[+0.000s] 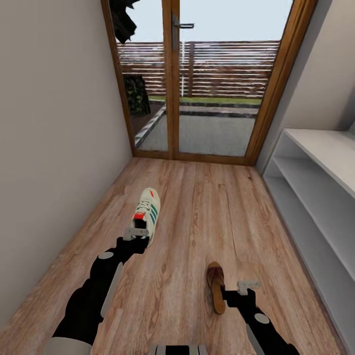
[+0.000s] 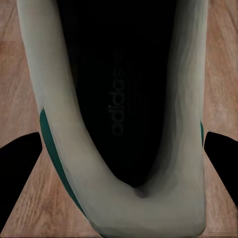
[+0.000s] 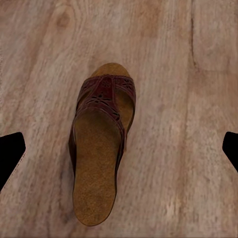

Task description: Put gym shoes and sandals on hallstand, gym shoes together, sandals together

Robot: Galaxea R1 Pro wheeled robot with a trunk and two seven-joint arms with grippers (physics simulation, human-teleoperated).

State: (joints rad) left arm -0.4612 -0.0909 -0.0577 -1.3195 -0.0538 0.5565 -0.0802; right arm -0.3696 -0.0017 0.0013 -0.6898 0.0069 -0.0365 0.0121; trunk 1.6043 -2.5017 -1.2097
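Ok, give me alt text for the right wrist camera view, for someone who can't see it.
A single brown sandal with a tan insole and a cut-out strap lies flat on the wood-grain plank floor, seen from above. The dark fingertips of the right tool show at either edge of the picture, spread wide and well apart from the sandal.

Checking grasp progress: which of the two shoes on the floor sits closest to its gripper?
The white gym shoe: the left gripper is right at its heel, fingers straddling it. The brown sandal lies beside the right gripper, farther off.
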